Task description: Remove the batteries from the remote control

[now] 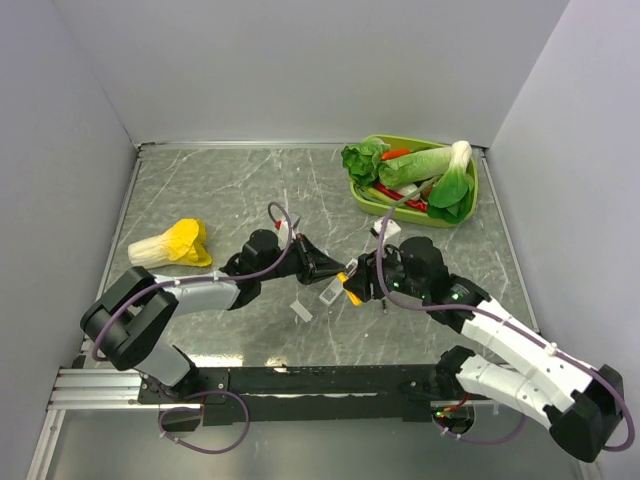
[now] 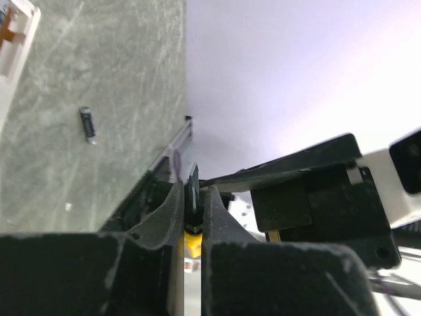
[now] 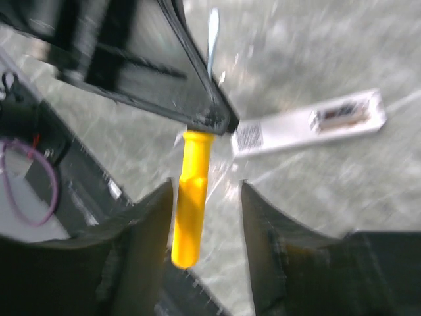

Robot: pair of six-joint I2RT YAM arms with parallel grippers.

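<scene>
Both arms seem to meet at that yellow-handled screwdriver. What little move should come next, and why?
Probably the right arm should close on the handle again. The right fingers stand open around the handle of the screwdriver, gripping nothing, while the left fingers are shut on its shaft end, so the left arm alone carries it. Closing again would let the right arm use it at the remote.

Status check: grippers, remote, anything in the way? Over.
Left gripper shut on screwdriver shaft; right gripper open around its handle. Remote on table, recess up. One battery out.
</scene>
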